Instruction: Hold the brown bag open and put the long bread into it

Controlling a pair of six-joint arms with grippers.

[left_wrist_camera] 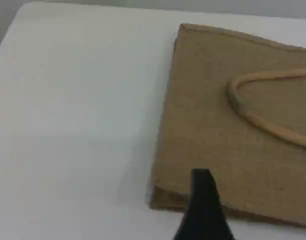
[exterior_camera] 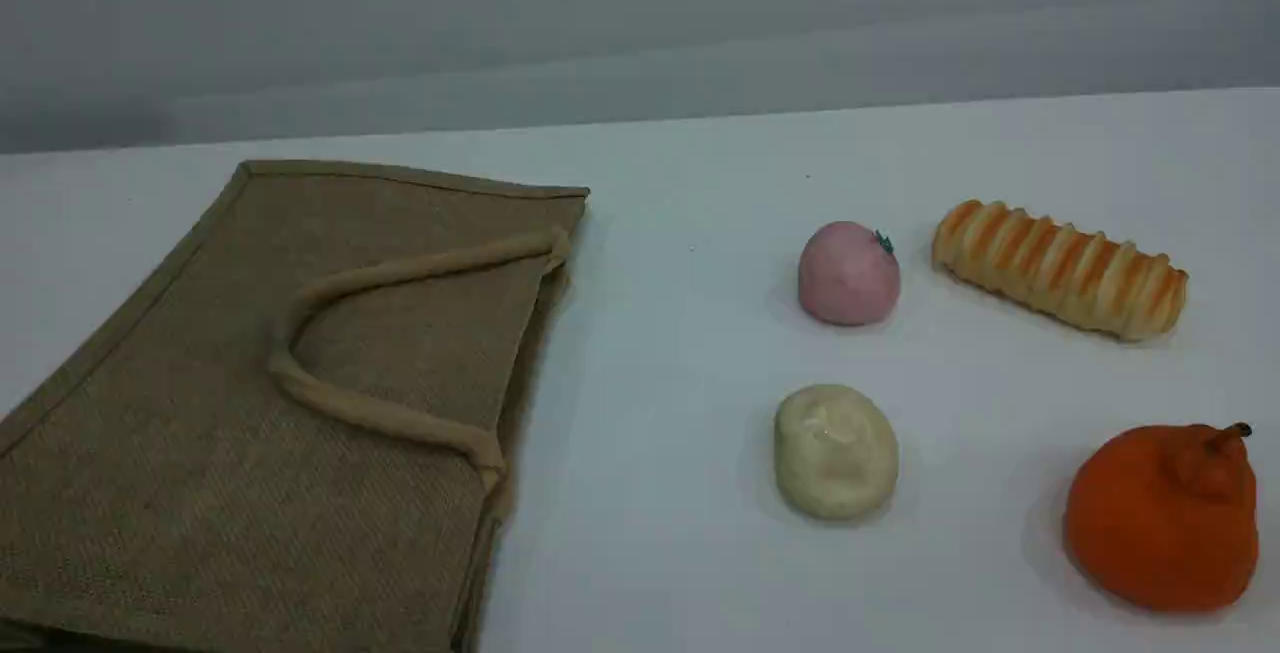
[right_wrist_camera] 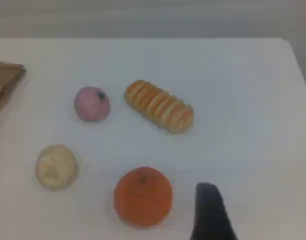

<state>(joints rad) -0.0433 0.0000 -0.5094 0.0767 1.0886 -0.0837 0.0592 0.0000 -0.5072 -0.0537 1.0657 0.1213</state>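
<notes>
The brown bag (exterior_camera: 200,453) lies flat and closed at the table's left, one beige loop handle (exterior_camera: 400,273) resting on its top face. In the left wrist view the bag (left_wrist_camera: 213,125) fills the right half, and my left gripper's dark fingertip (left_wrist_camera: 203,200) hangs over its near edge, holding nothing. The long bread (exterior_camera: 1060,268) lies slantwise at the far right. The right wrist view shows the bread (right_wrist_camera: 159,106) ahead, with my right gripper's fingertip (right_wrist_camera: 209,210) low at the bottom edge, well short of it and empty. Neither arm appears in the scene view.
A pink bun (exterior_camera: 848,273) sits left of the bread, a cream-white bun (exterior_camera: 836,450) nearer the front, and an orange fruit (exterior_camera: 1162,518) at the front right. In the right wrist view the orange (right_wrist_camera: 142,196) lies just left of my fingertip.
</notes>
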